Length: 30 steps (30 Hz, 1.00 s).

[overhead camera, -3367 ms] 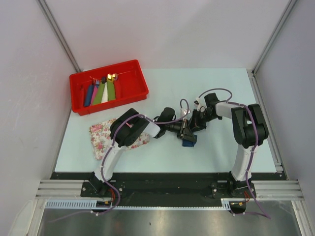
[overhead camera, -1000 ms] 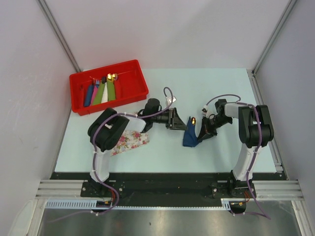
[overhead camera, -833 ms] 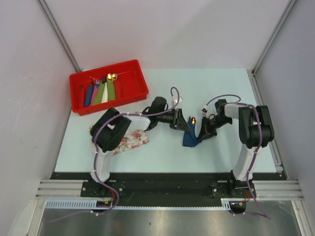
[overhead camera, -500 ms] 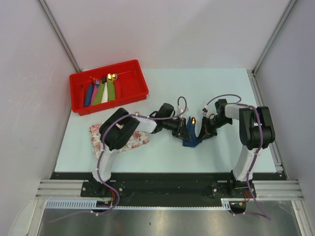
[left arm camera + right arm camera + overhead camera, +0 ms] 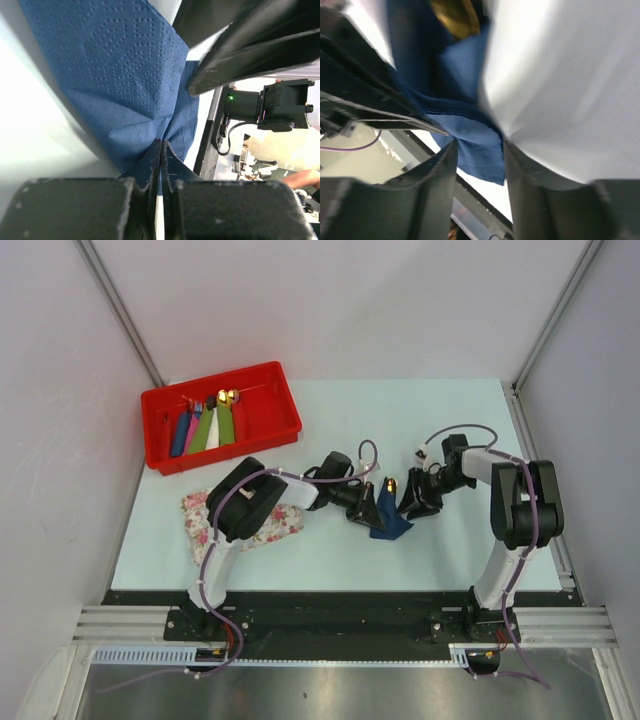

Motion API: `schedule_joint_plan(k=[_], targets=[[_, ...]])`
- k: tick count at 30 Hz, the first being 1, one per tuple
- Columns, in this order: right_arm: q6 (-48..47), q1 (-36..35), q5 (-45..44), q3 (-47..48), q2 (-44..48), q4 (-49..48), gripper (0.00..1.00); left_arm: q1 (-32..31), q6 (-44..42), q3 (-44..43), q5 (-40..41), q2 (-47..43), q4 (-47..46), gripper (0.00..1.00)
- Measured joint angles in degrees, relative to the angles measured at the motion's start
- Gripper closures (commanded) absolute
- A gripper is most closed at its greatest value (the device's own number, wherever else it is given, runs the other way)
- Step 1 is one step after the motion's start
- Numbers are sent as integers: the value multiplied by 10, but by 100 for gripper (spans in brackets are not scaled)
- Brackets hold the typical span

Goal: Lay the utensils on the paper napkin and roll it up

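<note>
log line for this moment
left jaws: shut on dark navy paper napkin | right jaws: open, napkin edge between | gold metal spoon: tip showing

Matt, dot-embossed navy paper napkin (image 5: 125, 85); glossy gold spoon (image 5: 455, 16)

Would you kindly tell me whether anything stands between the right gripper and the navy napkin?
Nothing visible does. The right gripper is open with an edge of the paper napkin between its fingers, while the left gripper pinches the napkin from the other side.

You have a red bin (image 5: 268, 412) at 10 o'clock on the pale table (image 5: 440, 410), coloured rolls (image 5: 205, 427) side by side inside. Flowered tray (image 5: 200, 516) at 9 o'clock, near the bin.
</note>
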State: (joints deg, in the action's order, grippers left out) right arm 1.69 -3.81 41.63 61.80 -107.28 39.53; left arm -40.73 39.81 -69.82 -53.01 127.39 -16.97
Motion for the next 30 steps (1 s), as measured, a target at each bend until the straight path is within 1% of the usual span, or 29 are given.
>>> schedule_joint_plan(k=[2,4,7,8,10,11,13,16,19,21,27,30], targets=[[1,1,5,8,7,-8,42,0,0,0,0,0,0,96],[3,0,13,23,9,-16,42,0,0,0,0,0,0,96],[3,-4,16,37,9,-32,45,0,0,-1,-2,1,0,96],[3,-7,16,39,9,-35,50,0,0,-1,-2,1,0,96],[2,-18,11,40,9,-42,57,0,0,-1,-2,1,-1,96],[3,-27,8,40,8,-43,63,0,0,-1,-2,1,-2,96],[0,-38,-2,40,3,-44,69,0,1,-1,-3,1,-3,96],[-4,-53,-25,40,-10,-45,84,1,2,0,-3,1,-7,96],[-3,-52,-48,34,-17,-48,90,3,3,7,-8,1,-22,95],[-5,-52,-53,29,-19,-54,92,4,7,13,-11,1,-37,94],[-4,-53,-51,28,-23,-58,90,7,13,31,-14,-4,-85,89],[-3,-54,-48,28,-24,-58,90,3,17,31,-9,-6,-98,88]])
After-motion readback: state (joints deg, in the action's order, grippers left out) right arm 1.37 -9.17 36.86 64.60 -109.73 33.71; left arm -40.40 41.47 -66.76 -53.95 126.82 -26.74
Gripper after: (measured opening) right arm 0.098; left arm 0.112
